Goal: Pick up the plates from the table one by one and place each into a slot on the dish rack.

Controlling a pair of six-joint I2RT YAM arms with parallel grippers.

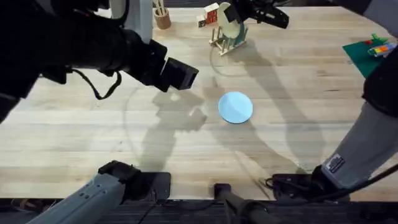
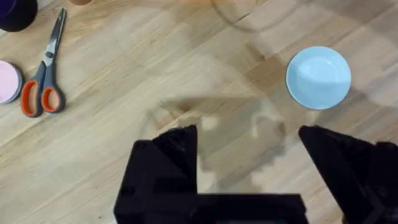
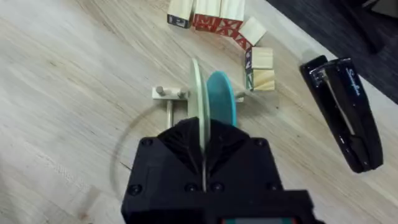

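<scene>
Looming dark and blurred under the overhead camera, the left arm crosses the upper left of the scene, and its left gripper [image 2: 249, 149] hangs above bare wood with its black fingers [image 2: 165, 165] spread wide and nothing between them. Beneath it stretches the table [image 1: 74, 137], pale joined planks with the grain running across the view and soft arm shadows over the middle. Flat on those planks, right of centre, lies the light blue plate [image 1: 236, 107], face up and apart from everything else. At the far edge stands the dish rack [image 1: 225, 38], a small bare wooden frame of thin pegs. The right gripper [image 3: 202, 158] is over it, its fingers pinching the rim of the cream-yellow plate [image 3: 197, 99], which stands on edge, upright, its face turned sideways and its lower edge down among the pegs. Just behind it in the rack, also on edge and parallel, sits a darker teal plate [image 3: 221, 102]. Past the rack lie lettered wooden blocks [image 3: 214, 18] and a black stapler [image 3: 345, 112]. Off to the left arm's side rest orange-handled scissors [image 2: 45, 71] beside a pink dish [image 2: 9, 81].
</scene>
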